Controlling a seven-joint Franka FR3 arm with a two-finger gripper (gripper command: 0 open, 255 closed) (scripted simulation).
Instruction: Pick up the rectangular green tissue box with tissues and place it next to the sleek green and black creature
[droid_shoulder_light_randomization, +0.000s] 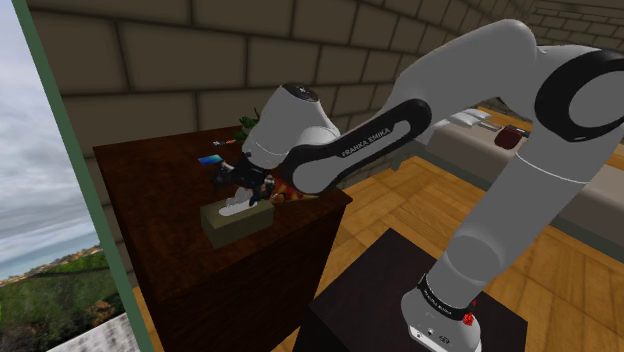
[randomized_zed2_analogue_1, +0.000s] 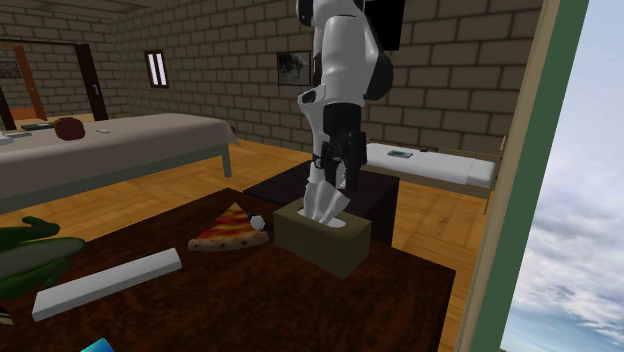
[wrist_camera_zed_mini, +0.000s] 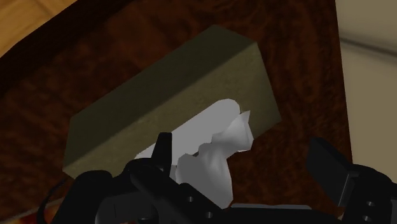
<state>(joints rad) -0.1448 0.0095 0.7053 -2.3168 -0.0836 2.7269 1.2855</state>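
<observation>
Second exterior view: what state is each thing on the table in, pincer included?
Olive-green rectangular tissue box: resting flat on dark table, not lifted.
White tissue: sticking up from box slot.
Black pincer: open, around the tissue.
Pizza slice: lying flat.
White flat bar: lying flat.

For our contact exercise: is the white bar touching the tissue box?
Apart. The second exterior view shows the pizza slice lying between white bar and tissue box.

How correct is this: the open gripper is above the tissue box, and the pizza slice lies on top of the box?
One part is wrong. The pizza slice lies not on the tissue box but on the dark table beside it, as the second exterior view shows. The gripper is indeed open above the box.
</observation>
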